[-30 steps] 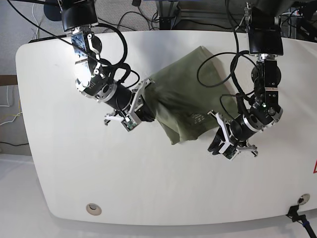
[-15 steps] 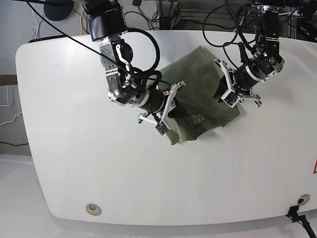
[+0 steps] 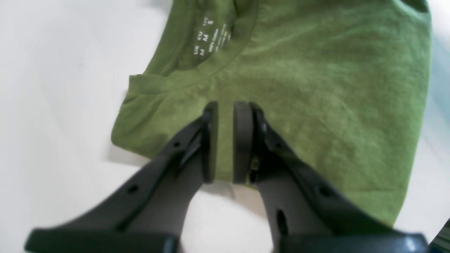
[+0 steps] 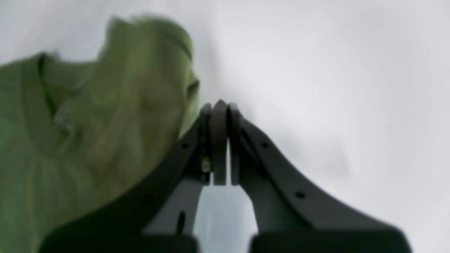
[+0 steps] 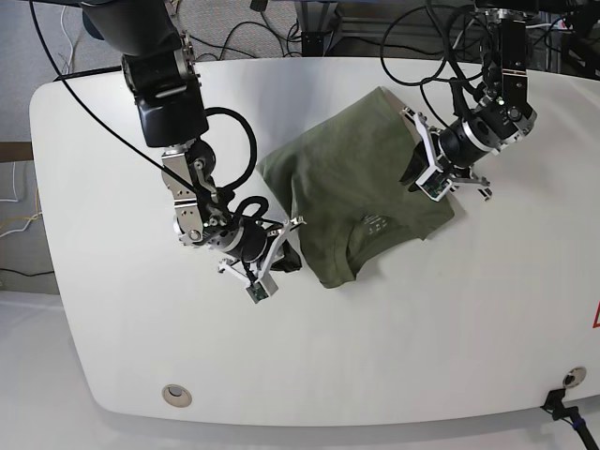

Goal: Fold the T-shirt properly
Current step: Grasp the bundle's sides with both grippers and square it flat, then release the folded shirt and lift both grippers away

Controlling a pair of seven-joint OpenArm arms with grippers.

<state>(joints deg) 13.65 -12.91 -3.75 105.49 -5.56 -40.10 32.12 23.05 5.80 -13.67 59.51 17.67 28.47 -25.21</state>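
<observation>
The olive-green T-shirt point(image 5: 366, 178) lies folded in the middle of the white table, collar and printed label point(image 5: 377, 223) toward the near edge. It shows in the left wrist view point(image 3: 316, 88) with the label point(image 3: 209, 38) at top, and blurred in the right wrist view point(image 4: 88, 123). My left gripper point(image 5: 415, 178) hovers over the shirt's right edge, its jaws almost together with a thin gap point(image 3: 225, 109) and no cloth seen clamped. My right gripper point(image 5: 289, 258) is shut and empty point(image 4: 219, 105), just beside the shirt's near-left corner.
The white table point(image 5: 422, 328) has a round grommet hole point(image 5: 176, 395) near the front left. Black cables point(image 5: 281, 37) lie along the far edge behind the arms. A red mark point(image 5: 595, 317) shows at the right rim.
My left arm swung from the near right up to the shirt's right edge, then held still. My right arm moved back to the near-left corner. The shirt now lies wider and flatter.
</observation>
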